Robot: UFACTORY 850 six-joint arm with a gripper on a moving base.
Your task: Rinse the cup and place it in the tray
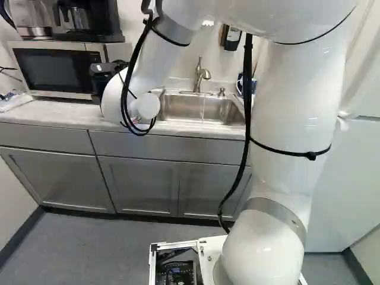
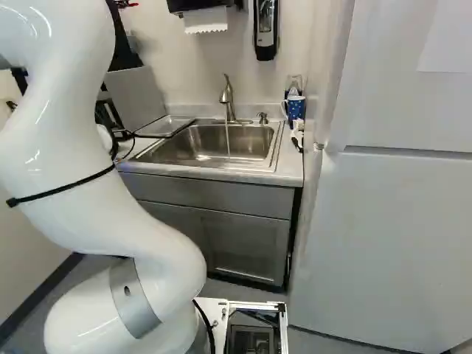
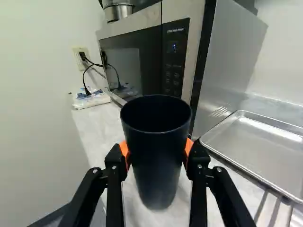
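In the left base view, the black gripper (image 1: 103,77) shows partly beside the white wrist, in front of the microwave. The wrist view has the gripper (image 3: 157,153) shut on a dark, tapered cup (image 3: 158,165), an orange pad pressing each side. The cup's mouth faces up; whether its base touches the counter, I cannot tell. A shallow metal tray (image 3: 265,146) lies beside the gripper, near the microwave's side. Left of the sink (image 2: 214,156) in the right base view, that tray (image 2: 168,127) is partly visible. A thin water stream (image 2: 227,140) falls from the faucet (image 2: 228,98).
A microwave (image 3: 142,61) stands ahead of the cup on the counter (image 1: 53,113). Left of it in the wrist view are a wall outlet with cords and a small packet (image 3: 91,98). A blue patterned mug (image 2: 295,108) stands right of the sink, near the tall white fridge (image 2: 391,236).
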